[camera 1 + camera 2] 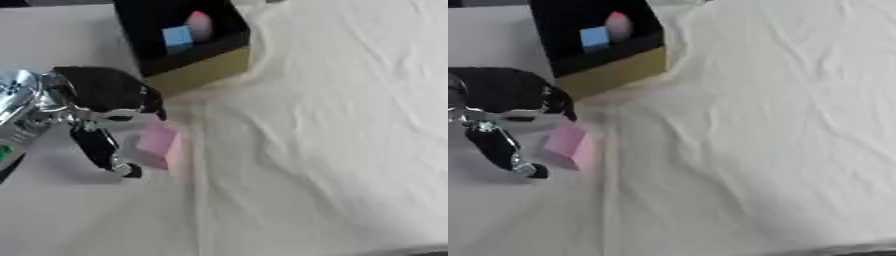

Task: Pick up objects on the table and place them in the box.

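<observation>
I have my left hand (105,107) straddling the pink block (160,145) on the worktop (332,150), fingers spread, unclosed, ready to pinch it for the box (197,62).

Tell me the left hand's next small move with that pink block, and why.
Probably close the left hand on the pink block. Its thumb and fingers appear to straddle the block on the white cloth without clearly pinching it. The box, already holding a blue cube and a pink rounded object, sits just beyond.
</observation>
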